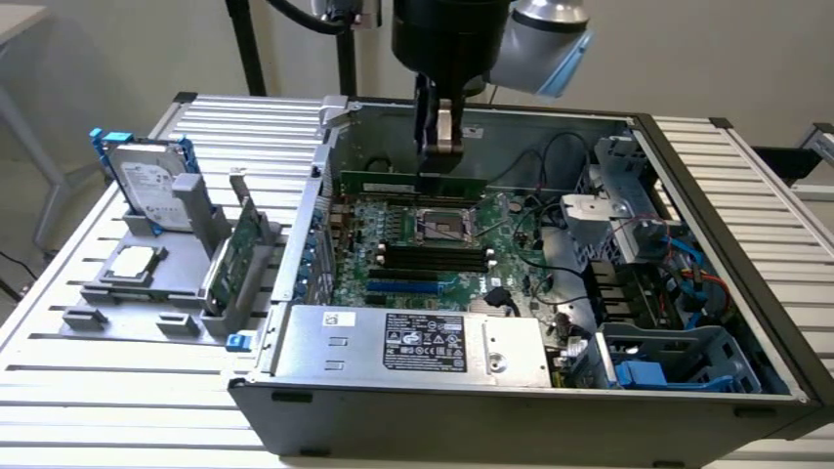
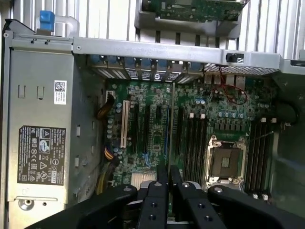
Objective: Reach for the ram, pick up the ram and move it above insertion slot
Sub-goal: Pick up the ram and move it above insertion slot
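The ram (image 1: 391,184), a long thin green stick, hangs level inside the open computer case over the far part of the motherboard (image 1: 391,283). My gripper (image 1: 440,161) comes straight down from above and is shut on the stick's upper edge, towards its end on the exterior view's right. Below and nearer lie the black slots (image 1: 437,256), beside the CPU socket (image 1: 450,227). In the wrist view the black fingers (image 2: 157,191) pinch the ram, seen edge-on as a thin line (image 2: 170,124). It runs alongside the black slots (image 2: 194,148) and the socket (image 2: 225,162).
A silver power supply (image 1: 417,342) fills the case's near side. Drive cages and cables (image 1: 678,357) crowd the exterior view's right. Outside the case, a grey fixture (image 1: 144,293) holds a hard drive (image 1: 150,181) and a larger green expansion card (image 1: 234,259). Case walls (image 1: 312,195) surround the motherboard.
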